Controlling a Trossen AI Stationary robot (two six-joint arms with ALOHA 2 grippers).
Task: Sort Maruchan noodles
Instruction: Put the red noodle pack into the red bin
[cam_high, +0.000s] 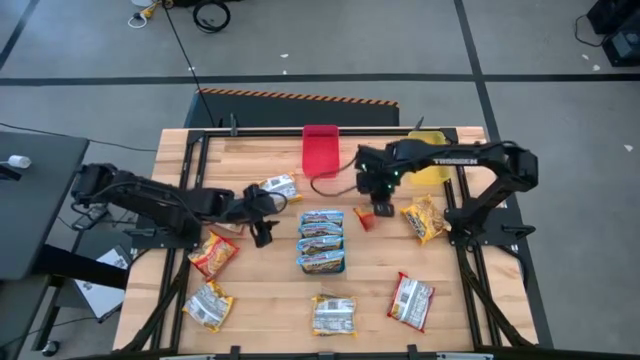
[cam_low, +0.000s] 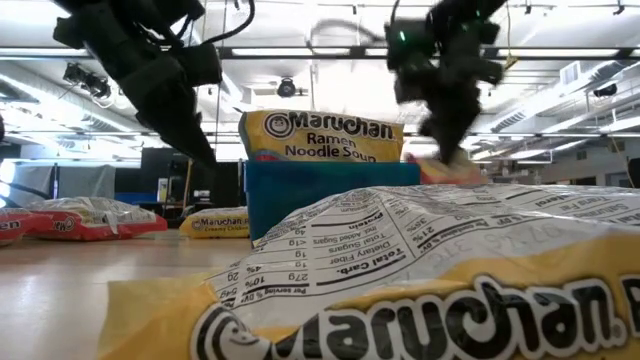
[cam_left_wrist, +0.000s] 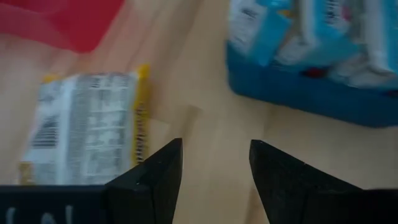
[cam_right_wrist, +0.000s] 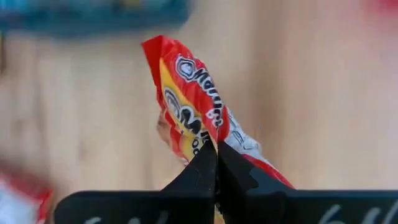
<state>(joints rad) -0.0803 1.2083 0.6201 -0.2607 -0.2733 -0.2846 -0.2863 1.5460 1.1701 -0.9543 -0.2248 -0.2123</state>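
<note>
My right gripper (cam_high: 374, 207) hangs over the table's middle, right of the blue tray (cam_high: 322, 266), and is shut on a red-orange Maruchan packet (cam_right_wrist: 193, 106). My left gripper (cam_high: 262, 233) stands open left of the blue tray, with nothing between its fingers (cam_left_wrist: 214, 168). Just beyond it a yellow packet (cam_left_wrist: 87, 124) lies flat on the wood. Blue-silver packets (cam_high: 321, 240) stand in a row in the blue tray. Other packets lie flat on the table: a yellow one (cam_high: 278, 187), a red-orange one (cam_high: 213, 253) and a yellow-orange one (cam_high: 424, 218). My right gripper pinches one end of the red-orange packet (cam_right_wrist: 208, 138) between its two fingertips, coming from above and pointing steeply down. The packet hangs below the fingers, crumpled and folded lengthwise. In the high view it shows as a small red shape (cam_high: 364, 216) beside the gripper.
A red tray (cam_high: 320, 150) stands at the far middle and a yellow tray (cam_high: 432, 172) at the far right, partly under my right arm. More packets lie near the front edge (cam_high: 208, 305) (cam_high: 333, 315) (cam_high: 411, 300). One packet (cam_low: 420, 290) fills the low view's foreground.
</note>
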